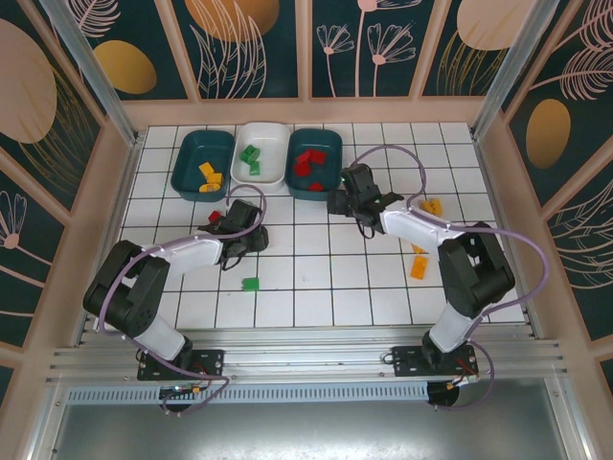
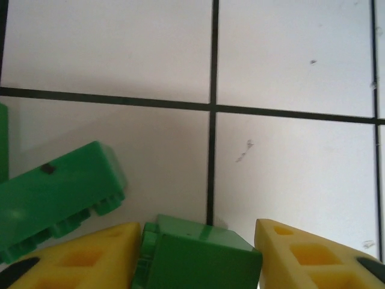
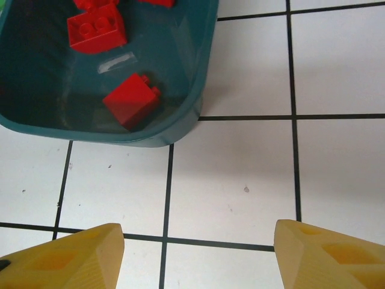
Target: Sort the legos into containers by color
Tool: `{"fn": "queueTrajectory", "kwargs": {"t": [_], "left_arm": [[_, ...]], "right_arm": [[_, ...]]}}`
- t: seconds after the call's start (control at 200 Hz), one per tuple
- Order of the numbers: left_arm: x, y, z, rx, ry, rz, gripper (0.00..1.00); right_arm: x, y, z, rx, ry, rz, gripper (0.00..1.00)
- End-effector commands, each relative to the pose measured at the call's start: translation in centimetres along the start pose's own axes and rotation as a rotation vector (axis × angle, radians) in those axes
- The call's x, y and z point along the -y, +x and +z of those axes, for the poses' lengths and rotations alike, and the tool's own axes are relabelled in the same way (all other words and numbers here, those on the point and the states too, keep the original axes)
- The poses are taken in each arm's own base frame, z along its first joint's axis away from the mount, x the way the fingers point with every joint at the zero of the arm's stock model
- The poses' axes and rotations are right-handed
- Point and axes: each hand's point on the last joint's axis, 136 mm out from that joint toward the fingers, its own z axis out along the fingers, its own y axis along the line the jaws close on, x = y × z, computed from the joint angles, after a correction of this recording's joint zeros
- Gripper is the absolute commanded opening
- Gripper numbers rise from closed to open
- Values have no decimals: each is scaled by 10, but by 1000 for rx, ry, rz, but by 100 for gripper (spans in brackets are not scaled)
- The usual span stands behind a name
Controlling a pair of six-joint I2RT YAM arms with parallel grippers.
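Green brick (image 2: 195,259) sits between the left gripper (image 2: 195,227) fingers, low over the tiled table (image 2: 289,168), with a second green brick (image 2: 60,192) just beside it. Right gripper (image 3: 198,226) hangs with fingers apart beside the teal tub (image 3: 201,90), which holds red bricks (image 3: 129,102).

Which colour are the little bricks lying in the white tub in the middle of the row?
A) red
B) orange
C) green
C: the overhead view shows that the few green bricks are all that lies in the white tub.
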Motion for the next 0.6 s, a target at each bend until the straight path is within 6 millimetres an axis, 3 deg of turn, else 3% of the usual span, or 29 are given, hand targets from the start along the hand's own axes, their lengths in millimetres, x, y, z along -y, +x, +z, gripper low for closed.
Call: {"fn": "queueTrajectory", "kwargs": {"t": [0.0,0.115,0.305,0.455,0.596], "left_arm": [[6,-2,-4,16,15,24,38],[9,1,-2,-4,24,37,24],[27,-8,-14,10,89,39,22],[44,-41,-34,108,145,-4,15],[50,-94,-46,234,158,-94,11]], "right_arm": [[17,-29,-21,109,21,55,66],[22,-34,-28,131,-8,90,64],[32,-36,-33,147,2,108,63],[40,-35,-33,147,7,122,63],[48,-25,-34,133,14,129,63]]}}
